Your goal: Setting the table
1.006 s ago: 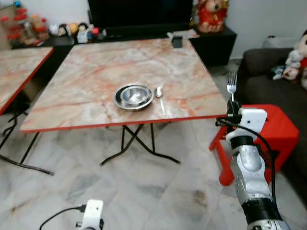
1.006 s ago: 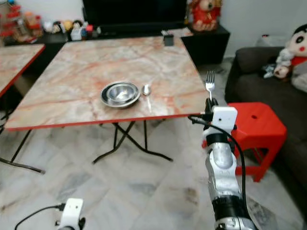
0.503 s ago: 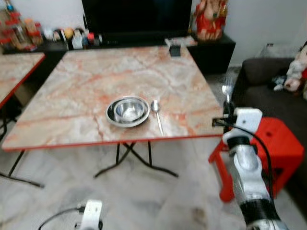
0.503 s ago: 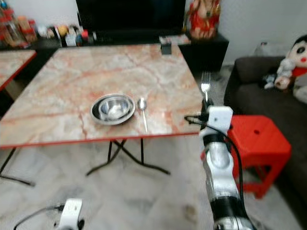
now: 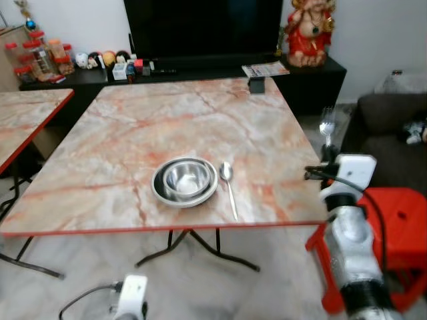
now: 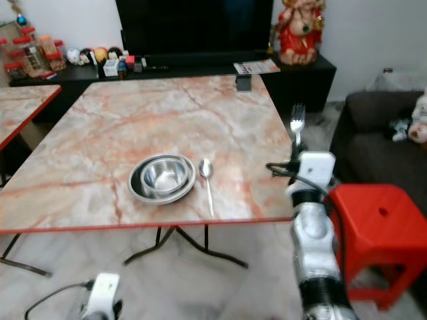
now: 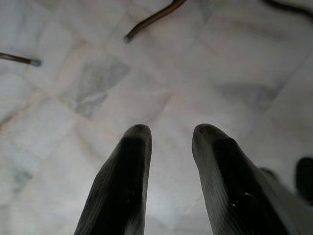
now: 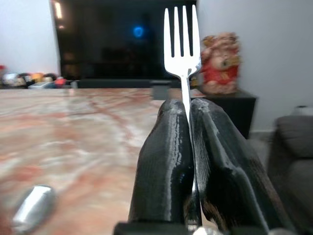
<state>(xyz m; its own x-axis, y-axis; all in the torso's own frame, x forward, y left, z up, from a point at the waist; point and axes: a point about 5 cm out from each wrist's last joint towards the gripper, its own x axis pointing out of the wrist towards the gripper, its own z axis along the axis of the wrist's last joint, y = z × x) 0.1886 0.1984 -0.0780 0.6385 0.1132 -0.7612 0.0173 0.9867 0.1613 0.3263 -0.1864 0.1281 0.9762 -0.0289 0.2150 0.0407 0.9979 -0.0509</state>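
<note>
Standing off the marble surface (image 5: 133, 133) at its right edge, the right pincer (image 8: 188, 127) pinched a fork (image 8: 182, 39) upright and needed, I judged, to lay it flat left of the bowl (image 5: 185, 181), opposite the spoon (image 5: 229, 183).

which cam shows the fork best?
Right wrist view: the fork is large and sharp, tines up, handle pinched in the right claw. Both eye views show it small and slightly blurred beside the table. Left wrist view faces the floor.
</note>
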